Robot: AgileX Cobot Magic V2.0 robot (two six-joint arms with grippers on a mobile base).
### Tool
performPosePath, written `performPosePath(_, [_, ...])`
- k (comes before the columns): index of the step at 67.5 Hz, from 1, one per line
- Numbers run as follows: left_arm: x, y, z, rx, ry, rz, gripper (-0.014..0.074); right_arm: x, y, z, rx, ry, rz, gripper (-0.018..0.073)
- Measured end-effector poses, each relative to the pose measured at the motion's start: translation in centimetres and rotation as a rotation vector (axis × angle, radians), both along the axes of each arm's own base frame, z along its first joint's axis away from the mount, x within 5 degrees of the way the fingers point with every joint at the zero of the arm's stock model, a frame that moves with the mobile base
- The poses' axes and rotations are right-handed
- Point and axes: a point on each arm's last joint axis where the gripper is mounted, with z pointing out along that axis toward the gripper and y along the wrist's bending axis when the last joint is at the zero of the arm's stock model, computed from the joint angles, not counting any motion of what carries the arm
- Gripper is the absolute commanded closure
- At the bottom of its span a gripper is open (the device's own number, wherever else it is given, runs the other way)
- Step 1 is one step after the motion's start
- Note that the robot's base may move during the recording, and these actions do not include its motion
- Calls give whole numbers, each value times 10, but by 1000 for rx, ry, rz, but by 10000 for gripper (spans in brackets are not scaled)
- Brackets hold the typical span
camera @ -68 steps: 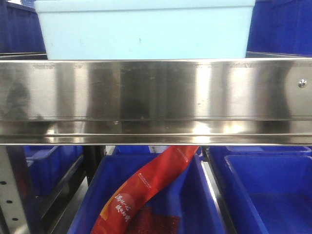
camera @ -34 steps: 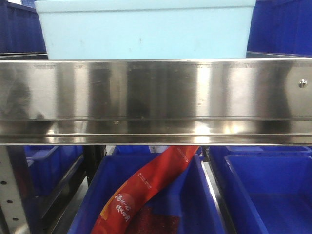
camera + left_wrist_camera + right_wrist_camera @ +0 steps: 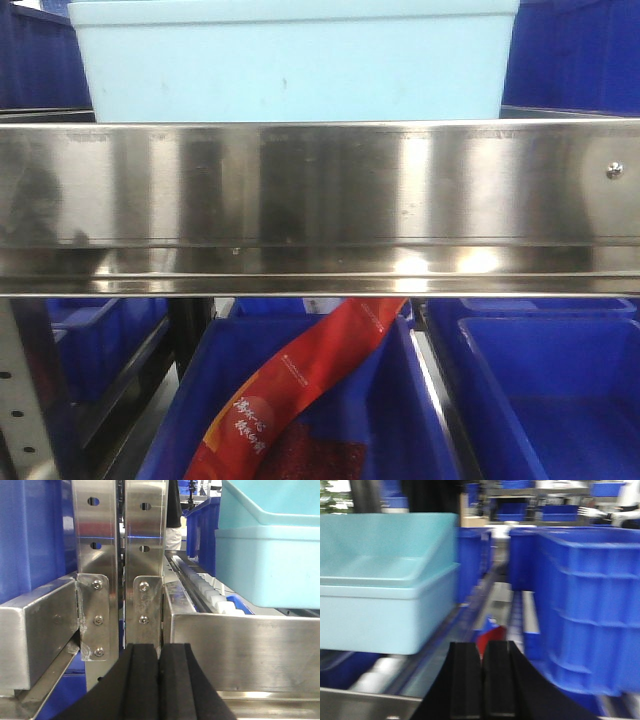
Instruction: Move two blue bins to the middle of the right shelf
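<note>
Steel racking (image 3: 105,555) lined with dark blue crates (image 3: 590,605).

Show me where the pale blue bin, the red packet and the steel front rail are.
pale blue bin (image 3: 290,70), front view, front wall.
red packet (image 3: 300,385), front view, middle.
steel front rail (image 3: 320,190), front view, flat face.

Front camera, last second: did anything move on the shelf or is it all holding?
The whole front view slid slightly left: the pale blue bin and the rail screw both sit a touch further left, which suggests the camera shifted, not the bin. The bin still rests behind the steel rail; the red packet below is unchanged.
</note>
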Motion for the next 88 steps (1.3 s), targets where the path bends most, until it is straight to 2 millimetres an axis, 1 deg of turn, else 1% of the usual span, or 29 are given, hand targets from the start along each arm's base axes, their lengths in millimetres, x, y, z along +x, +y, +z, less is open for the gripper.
performPosePath(4, [0, 0, 0, 0, 0, 0, 707, 0, -3, -9, 5, -2, -51, 720])
performPosePath(9, [0, 0, 0, 0, 0, 0, 707, 0, -5, -26, 6, 7, -90, 720])
performPosePath(16, [0, 0, 0, 0, 0, 0, 707, -3, -7, -53, 7, 15, -135, 720])
performPosePath(23, [0, 0, 0, 0, 0, 0, 707, -4, -8, -77, 11, 9, -148, 720])
performPosePath(30, [0, 0, 0, 0, 0, 0, 707, -3, -9, -92, 12, 15, -154, 720])
performPosePath(88, [0, 0, 0, 2, -2, 0, 707, -3, -9, -92, 8, 8, -156, 720])
